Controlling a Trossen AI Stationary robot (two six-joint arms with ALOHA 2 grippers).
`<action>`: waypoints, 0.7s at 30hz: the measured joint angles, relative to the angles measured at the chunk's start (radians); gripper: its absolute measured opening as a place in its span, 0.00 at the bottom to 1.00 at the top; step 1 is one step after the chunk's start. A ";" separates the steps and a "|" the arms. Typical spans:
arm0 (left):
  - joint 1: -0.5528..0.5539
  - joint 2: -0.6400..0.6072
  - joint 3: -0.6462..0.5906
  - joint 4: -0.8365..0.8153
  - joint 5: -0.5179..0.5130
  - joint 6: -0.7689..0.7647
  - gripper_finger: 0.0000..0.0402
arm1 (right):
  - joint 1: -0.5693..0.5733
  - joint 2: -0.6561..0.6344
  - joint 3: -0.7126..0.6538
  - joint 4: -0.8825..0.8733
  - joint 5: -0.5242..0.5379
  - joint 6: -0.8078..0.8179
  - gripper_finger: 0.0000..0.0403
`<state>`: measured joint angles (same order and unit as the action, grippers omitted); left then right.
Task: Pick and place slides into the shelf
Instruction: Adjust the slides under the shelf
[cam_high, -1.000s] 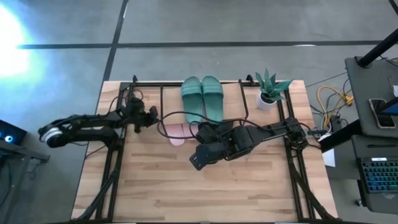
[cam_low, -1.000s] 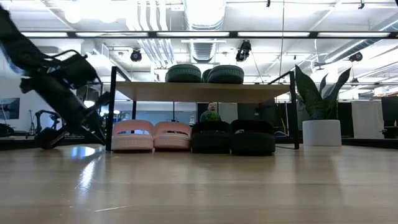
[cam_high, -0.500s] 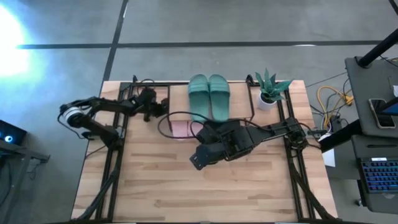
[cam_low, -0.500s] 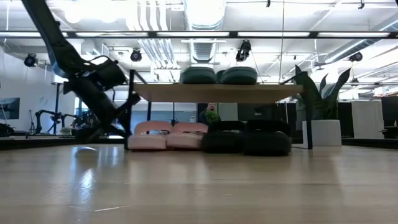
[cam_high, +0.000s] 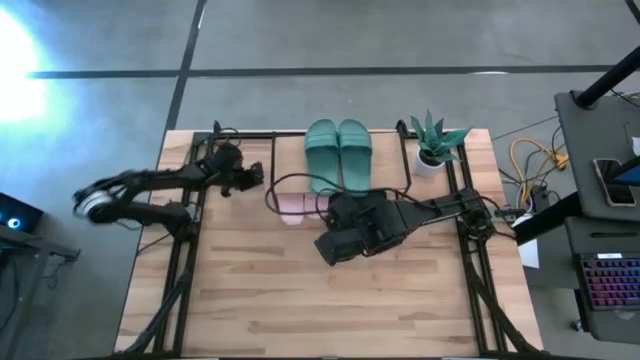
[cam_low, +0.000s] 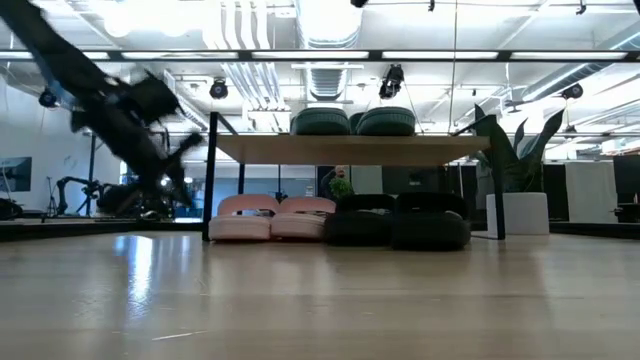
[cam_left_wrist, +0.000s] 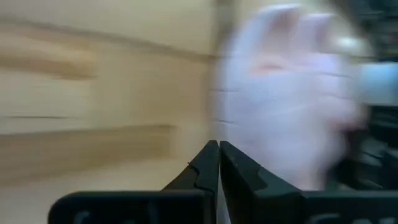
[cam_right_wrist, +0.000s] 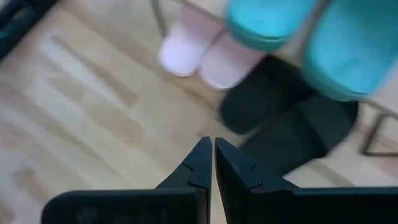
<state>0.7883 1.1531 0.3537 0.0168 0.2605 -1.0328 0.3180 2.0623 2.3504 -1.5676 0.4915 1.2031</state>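
Note:
The shelf (cam_low: 350, 150) stands at the table's far middle. The dark green slides (cam_high: 338, 152) lie on its top board. Under the board the pink slides (cam_low: 270, 218) sit left of the black slides (cam_low: 395, 220). My left gripper (cam_left_wrist: 219, 146) is shut and hovers just left of the shelf (cam_high: 254, 178), pointing at the pink pair. My right gripper (cam_right_wrist: 213, 144) is shut and hangs above the table in front of the shelf, pointing down toward the black pair (cam_right_wrist: 292, 134). In the high view the right arm (cam_high: 365, 225) hides the black slides.
A potted plant (cam_high: 436, 147) stands at the far right, beside the shelf. The arms' black frame rails (cam_high: 183, 255) run along the table's left and right sides. Bare wooden table (cam_high: 320, 310) lies between the shelf and the near edge.
The shelf with all its slides has slid toward the table's right edge, with my left gripper close at its left end. Since then that gripper has risen and drawn a little back to the left, rolling about its own line. My right gripper has tipped where it hangs.

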 joint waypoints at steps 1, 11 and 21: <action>-0.001 -0.063 -0.006 -0.002 0.016 0.000 0.00 | -0.010 -0.005 -0.001 -0.011 0.000 0.004 0.03; 0.001 -0.465 -0.021 -0.202 -0.011 0.011 0.00 | -0.265 -0.115 -0.040 -0.003 -0.020 -0.173 0.03; -0.026 -0.439 -0.009 -0.081 0.108 0.014 0.00 | -0.346 -0.103 -0.143 0.252 -0.258 -0.294 0.03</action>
<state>0.7626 0.7142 0.3447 -0.0645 0.3688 -1.0190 -0.0280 1.9597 2.2072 -1.3152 0.2340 0.9093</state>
